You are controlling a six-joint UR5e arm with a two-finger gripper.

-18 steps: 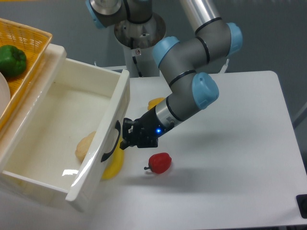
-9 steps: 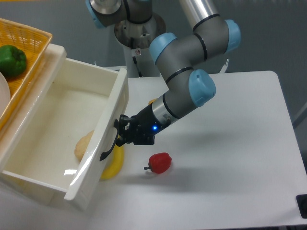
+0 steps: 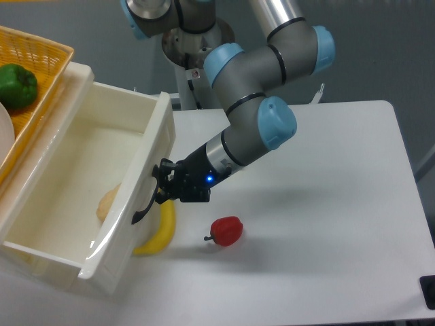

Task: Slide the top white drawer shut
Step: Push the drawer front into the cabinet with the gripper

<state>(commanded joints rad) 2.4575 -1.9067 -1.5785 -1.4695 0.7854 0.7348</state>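
Hard against the front panel of the top white drawer (image 3: 136,197), beside its black handle (image 3: 144,207): gripper (image 3: 165,187), finger gap unreadable, nothing visibly held; drawer pulled well out, running leftward toward the cabinet.

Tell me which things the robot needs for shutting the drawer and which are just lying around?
Needed:
top white drawer
its black handle
end effector

Just lying around:
banana
red pepper
green pepper
yellow basket
pale round food in the drawer
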